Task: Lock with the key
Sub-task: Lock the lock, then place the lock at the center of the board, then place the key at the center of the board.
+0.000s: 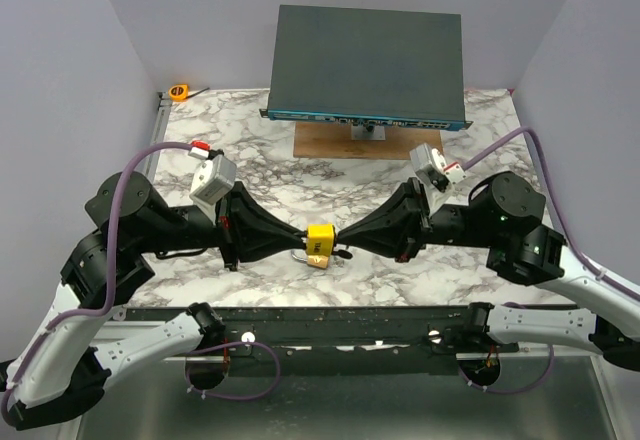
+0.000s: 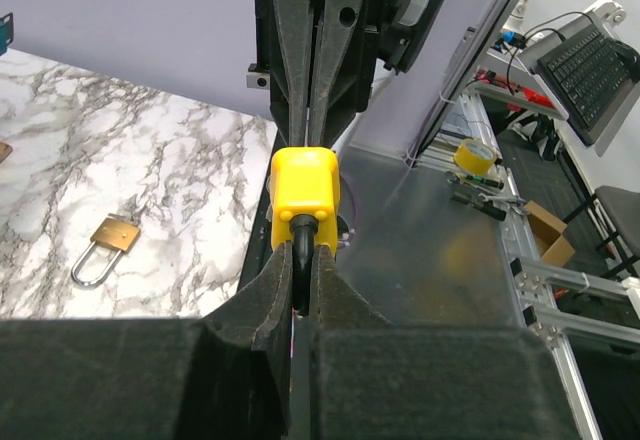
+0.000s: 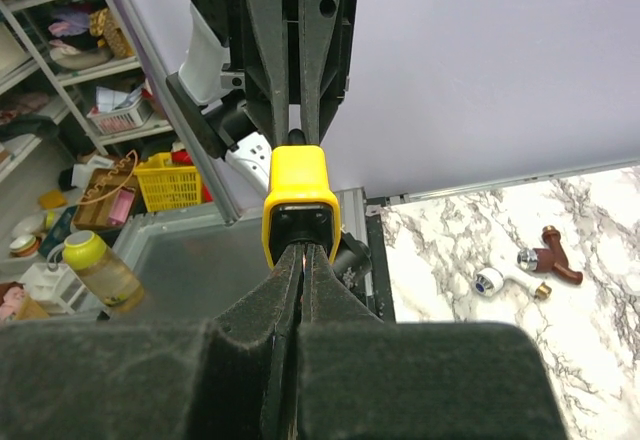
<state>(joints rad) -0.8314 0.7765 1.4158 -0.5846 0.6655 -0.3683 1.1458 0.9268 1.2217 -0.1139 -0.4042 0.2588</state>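
A yellow padlock hangs above the marble table between both grippers. My left gripper comes in from the left and is shut on the padlock's black shackle, seen just in front of the yellow body. My right gripper comes in from the right, its jaws pinched together at the dark keyhole face of the padlock. The key is almost wholly hidden between the right gripper's pads; only a thin sliver shows there.
A brass padlock lies on the marble under the yellow one. A dark flat box on a wooden board stands at the back. An orange tape measure sits far left. Small tap parts lie on the table.
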